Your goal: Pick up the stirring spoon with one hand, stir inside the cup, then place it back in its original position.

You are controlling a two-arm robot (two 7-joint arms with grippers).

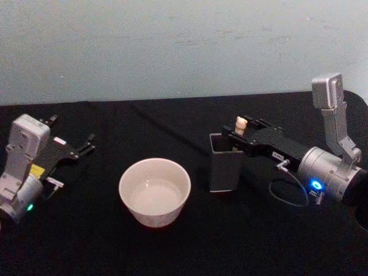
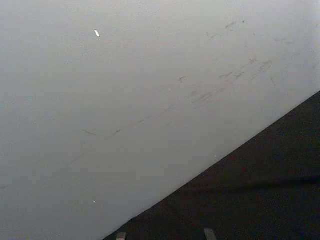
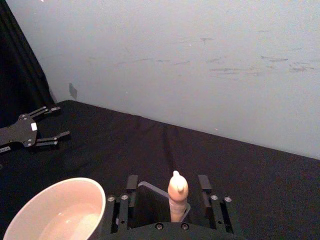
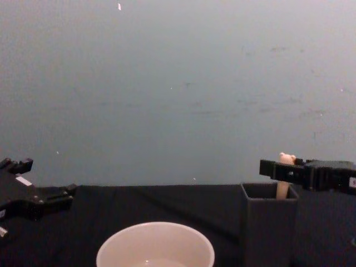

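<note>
- Nearest the robot, the cup [image 1: 154, 191] sat upright on the black tablecloth [image 1: 172, 123], wide, round and cream-white, its mouth open to the room.
- Just beside the cup, on the robot's right, a dark grey holder [image 1: 223, 163] stood on the cloth, apart from the cup and not touching it.
- From that holder rose the spoon [image 1: 241, 125], its beige handle upright and its small knobbed top clear of the holder's rim; its bowl was hidden down inside.
- Reaching in from the right side of the table, the right gripper [image 1: 240, 130] hung level above the holder's mouth, its white arm carrying a glowing blue ring [image 1: 315, 184].
- Seen from the wrist, the right gripper's fingers [image 3: 132, 182] stood spread, one on each side of the spoon handle, with a gap showing between each finger and the handle.
- From the chest view, the same gripper [image 4: 278, 169] sat at the height of the spoon's top, above the holder's rim.
- Over on the far left of the table, the left gripper [image 1: 72, 135] rested low above the cloth, well apart from the cup, its fingers spread and gripping nothing.
- Behind the table rose a pale, scuffed wall [image 1: 184, 46].
</note>
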